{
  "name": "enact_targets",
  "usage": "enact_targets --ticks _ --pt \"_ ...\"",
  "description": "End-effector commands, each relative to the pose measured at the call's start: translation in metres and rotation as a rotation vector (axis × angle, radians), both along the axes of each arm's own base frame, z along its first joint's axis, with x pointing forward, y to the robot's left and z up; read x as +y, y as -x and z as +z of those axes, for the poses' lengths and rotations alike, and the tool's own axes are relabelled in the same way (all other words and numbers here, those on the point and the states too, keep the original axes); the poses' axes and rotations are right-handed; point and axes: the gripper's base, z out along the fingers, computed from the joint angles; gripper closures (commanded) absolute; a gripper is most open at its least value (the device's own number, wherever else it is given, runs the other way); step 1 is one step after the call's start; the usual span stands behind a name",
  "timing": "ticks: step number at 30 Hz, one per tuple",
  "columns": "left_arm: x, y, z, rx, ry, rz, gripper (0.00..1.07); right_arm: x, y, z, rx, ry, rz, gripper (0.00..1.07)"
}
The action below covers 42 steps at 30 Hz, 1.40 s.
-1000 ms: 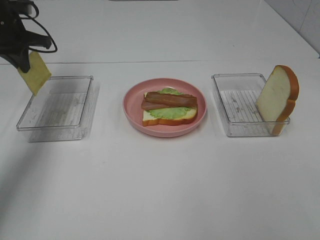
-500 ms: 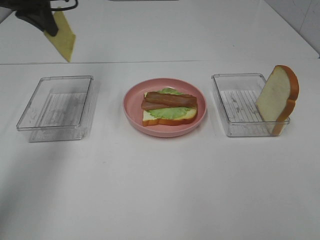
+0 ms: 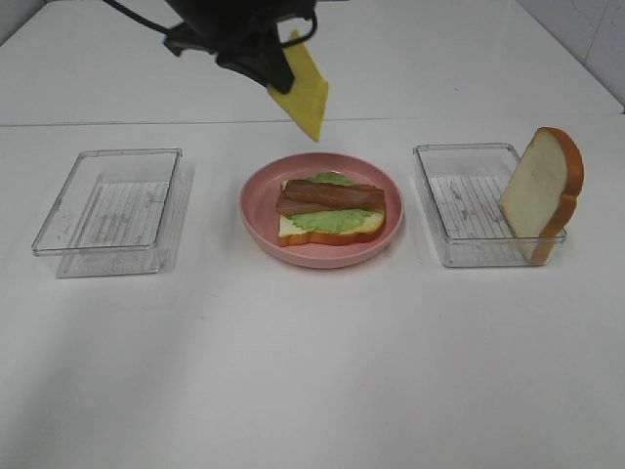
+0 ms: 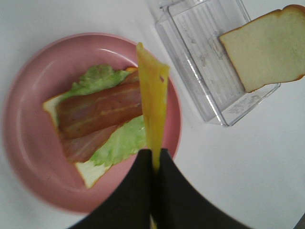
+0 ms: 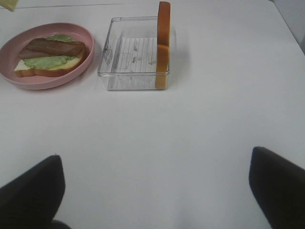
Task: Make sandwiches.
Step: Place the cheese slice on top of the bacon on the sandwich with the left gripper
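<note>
Sandwiches (image 3: 330,213) so far come to one open stack (image 4: 95,119) lying on the pink plate (image 3: 256,210) in the middle of the tabletop (image 3: 312,371): a bottom bread slice (image 3: 293,234), lettuce (image 3: 332,221), and bacon strips (image 3: 332,193) on top. The left hand (image 3: 276,70) is pinching the upper edge of the yellow cheese slice (image 3: 305,96), which hangs edge-down in the air above the far rim of the plate, touching nothing below. The step in hand looks to be laying that cheese on the bacon. To do it well, the hand should come forward until the slice is over the middle of the stack. It should then go low and tilt so the free edge lands first and the slice settles flat rather than dropping on edge and sliding off the bacon, with corners squared to the bread beneath. Let go only once it lies flat. The second bread slice (image 3: 542,191) leans upright against the wall of the right tray (image 3: 437,195). The right hand (image 5: 155,164), fingers spread wide and holding nothing, sits over the tabletop on the near side of that tray, well placed to fetch it afterwards.
</note>
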Motion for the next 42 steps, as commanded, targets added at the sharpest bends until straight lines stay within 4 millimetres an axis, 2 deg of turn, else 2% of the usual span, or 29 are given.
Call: enact_targets --ticks 1,2,4,5,8,9,10,13,18,27,32,36,42 --pt "-0.018 -0.003 -0.016 -0.006 0.048 -0.002 1.07 -0.001 0.003 0.000 -0.037 0.006 -0.001 0.09" --pt "-0.030 -0.005 -0.032 0.001 0.068 0.000 1.07 -0.001 0.003 0.000 -0.037 0.006 -0.001 0.09" --pt "-0.034 -0.005 -0.036 0.000 0.072 0.000 1.07 -0.001 0.003 0.000 -0.037 0.006 -0.001 0.09" --pt "-0.044 -0.005 -0.049 -0.003 0.074 0.002 1.07 -0.001 0.003 0.000 -0.037 0.006 -0.001 0.09" --pt "-0.047 -0.005 -0.053 -0.004 0.076 0.003 1.07 -0.001 0.003 0.000 -0.037 0.006 -0.001 0.09" --pt "-0.054 -0.005 -0.064 0.007 0.078 0.006 1.07 -0.001 0.003 0.000 -0.037 0.006 -0.001 0.09" --pt "-0.057 -0.007 -0.073 0.025 0.090 0.016 1.07 -0.001 0.003 0.000 -0.037 0.006 -0.001 0.09" --pt "-0.057 -0.007 -0.075 0.033 0.099 0.021 1.07 -0.001 0.003 0.000 -0.037 0.006 -0.001 0.09" --pt "-0.060 -0.008 -0.095 0.088 0.107 0.030 1.07 -0.001 0.003 0.000 -0.037 0.006 -0.001 0.09" --pt "-0.058 -0.008 -0.104 0.098 0.058 0.032 1.07 -0.001 0.003 0.000 -0.037 0.006 -0.001 0.09" --pt "-0.052 -0.006 -0.108 0.119 -0.019 0.026 1.07 -0.001 0.003 0.000 -0.037 0.006 -0.001 0.09" --pt "-0.042 -0.008 -0.114 0.101 -0.147 0.046 1.07 -0.001 0.003 0.000 -0.037 0.006 -0.001 0.09" --pt "-0.040 -0.009 -0.114 0.086 -0.169 0.047 1.07 -0.001 0.003 0.000 -0.037 0.006 -0.001 0.09"
